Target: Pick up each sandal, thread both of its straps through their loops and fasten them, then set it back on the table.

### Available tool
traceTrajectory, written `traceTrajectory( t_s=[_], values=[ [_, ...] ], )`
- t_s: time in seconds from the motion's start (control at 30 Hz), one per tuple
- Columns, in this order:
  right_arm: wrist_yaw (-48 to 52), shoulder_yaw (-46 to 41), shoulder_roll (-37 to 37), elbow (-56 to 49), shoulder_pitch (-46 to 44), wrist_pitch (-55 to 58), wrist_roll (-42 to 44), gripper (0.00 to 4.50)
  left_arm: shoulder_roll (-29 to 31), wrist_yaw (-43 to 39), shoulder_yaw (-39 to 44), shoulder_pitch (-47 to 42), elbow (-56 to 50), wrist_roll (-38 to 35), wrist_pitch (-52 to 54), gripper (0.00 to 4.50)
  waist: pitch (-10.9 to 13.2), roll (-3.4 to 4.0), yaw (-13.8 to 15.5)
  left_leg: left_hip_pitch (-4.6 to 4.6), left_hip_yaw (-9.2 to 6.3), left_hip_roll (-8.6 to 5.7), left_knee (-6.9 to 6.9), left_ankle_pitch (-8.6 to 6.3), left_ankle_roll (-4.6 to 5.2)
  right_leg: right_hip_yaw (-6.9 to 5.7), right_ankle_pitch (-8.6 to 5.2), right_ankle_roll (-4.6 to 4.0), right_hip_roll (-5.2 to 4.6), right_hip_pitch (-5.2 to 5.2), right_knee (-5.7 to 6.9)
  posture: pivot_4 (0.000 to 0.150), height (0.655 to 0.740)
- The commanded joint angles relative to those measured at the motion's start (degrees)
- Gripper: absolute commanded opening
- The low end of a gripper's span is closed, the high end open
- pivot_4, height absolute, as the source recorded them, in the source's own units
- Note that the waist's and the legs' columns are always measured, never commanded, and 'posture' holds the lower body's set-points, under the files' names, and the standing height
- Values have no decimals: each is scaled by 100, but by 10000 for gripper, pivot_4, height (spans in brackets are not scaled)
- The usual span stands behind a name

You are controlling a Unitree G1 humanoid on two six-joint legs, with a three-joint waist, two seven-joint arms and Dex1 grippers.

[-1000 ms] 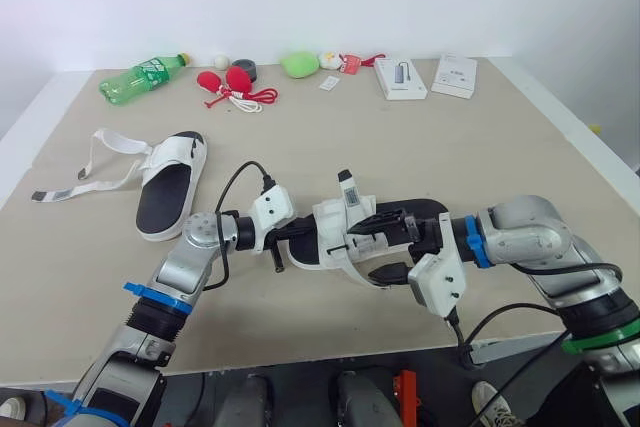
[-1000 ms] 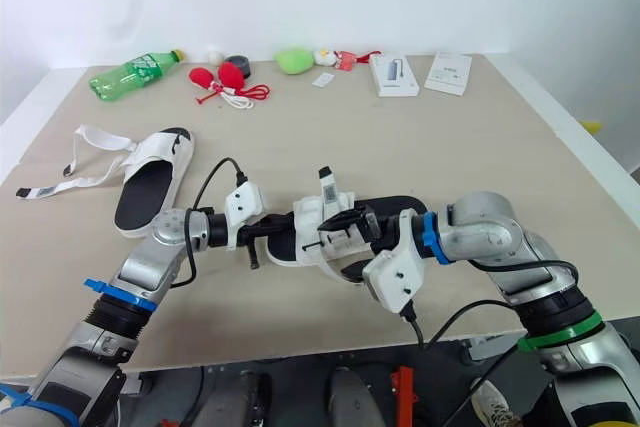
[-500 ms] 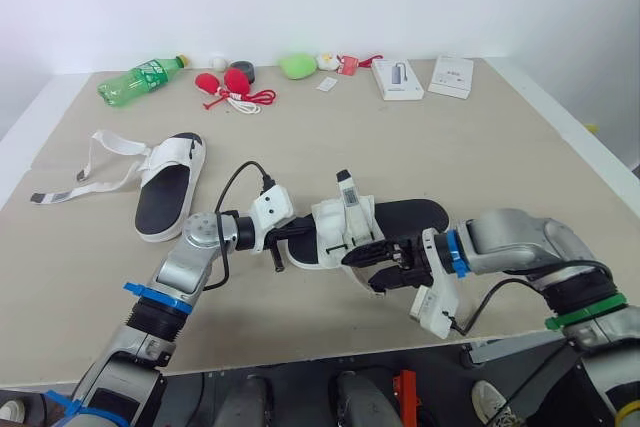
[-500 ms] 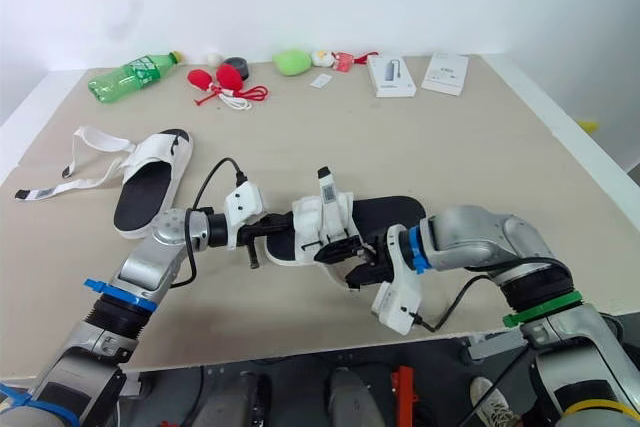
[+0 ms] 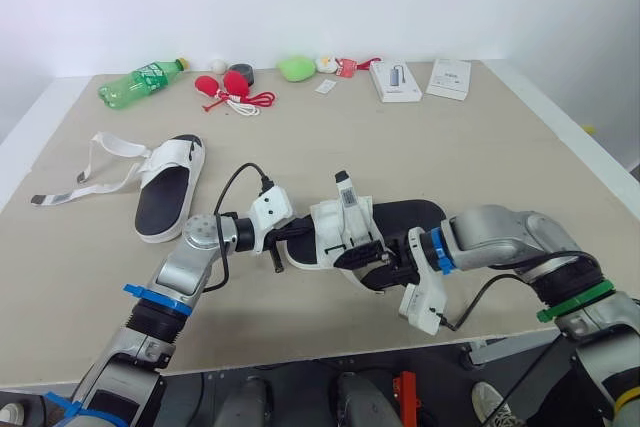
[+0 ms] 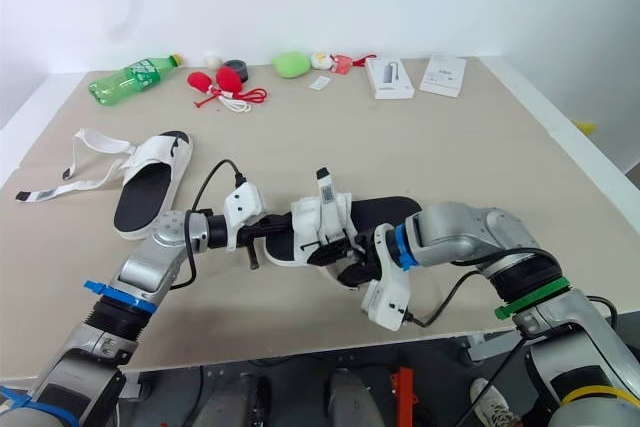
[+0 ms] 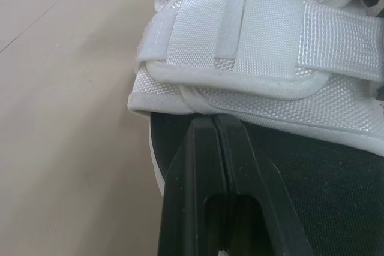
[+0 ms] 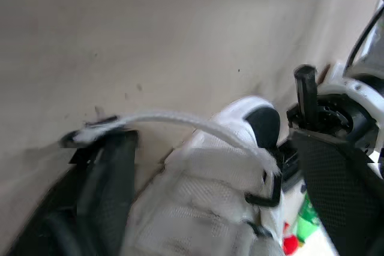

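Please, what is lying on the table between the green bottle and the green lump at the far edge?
Seen in the left eye view: a small white ball, two red bulbs with a red-and-white cord, and a dark roll.

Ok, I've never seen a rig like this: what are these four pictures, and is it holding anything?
It is a humanoid robot with two arms, each ending in a gripper of two black fingers. The two wide pictures come from cameras on its head, looking down at a beige table. The two close-ups come from cameras on its wrists. The left gripper is shut on the near white sandal with a black footbed. The right gripper is open around that sandal's loose white strap. A second white sandal lies unfastened to the robot's left, and a green plastic bottle lies at the far edge.
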Motion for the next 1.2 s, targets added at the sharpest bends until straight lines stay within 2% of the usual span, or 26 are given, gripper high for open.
traceTrajectory(
  t_s=[0.03,0.17,0.23,0.37,0.47,0.63,0.87,1.1,1.2],
  values=[
    [102,130,-162,-218,51,108,351,27585,32,5,34,26,-72,-16,39,0,0,0,0,0,1,-1,-1,0,0,0,0,0,-1,0,0,1500,7400],
    [209,206,-185,-216,162,451,701,7158,31,2,32,16,-47,-14,44,0,0,0,-1,0,3,-2,-1,-1,1,1,0,0,-5,0,0,1500,7400],
    [274,183,-145,-232,246,772,964,775,28,1,32,7,-31,-13,40,0,0,0,1,2,1,-1,-1,0,1,1,0,0,-4,2,0,1500,7400],
    [472,159,-91,-370,429,1387,1683,775,28,-6,35,-12,6,-9,26,0,0,0,1,4,-2,-1,-1,0,1,-2,0,-1,-4,6,0,1500,7400],
    [771,-71,111,-1034,785,3360,3244,775,40,-16,31,-10,17,-1,15,0,0,0,-1,5,-6,0,-1,-1,1,-2,0,-1,-4,9,0,1500,7400],
    [501,-663,543,-1913,815,6298,4752,775,36,-27,24,-30,41,4,7,0,0,0,0,4,-12,8,1,0,1,-5,2,2,-11,9,0,1500,7400],
    [244,-1267,930,-1997,654,8352,5183,775,22,-45,8,-43,63,6,-9,0,0,0,9,-5,-22,17,1,0,1,-27,-1,-2,0,4,0,1500,7400],
    [251,-1363,1201,-1658,457,9046,4965,775,-12,-48,-7,-56,82,8,-20,0,0,0,5,-15,-17,14,-1,0,1,-25,11,23,6,-7,0,1500,7400],
    [344,-1290,1243,-1491,353,9013,4748,775,-19,-49,-8,-56,85,4,-22,0,0,0,5,-15,-16,14,0,0,1,-25,12,24,7,-8,0,1500,7400]
  ],
)
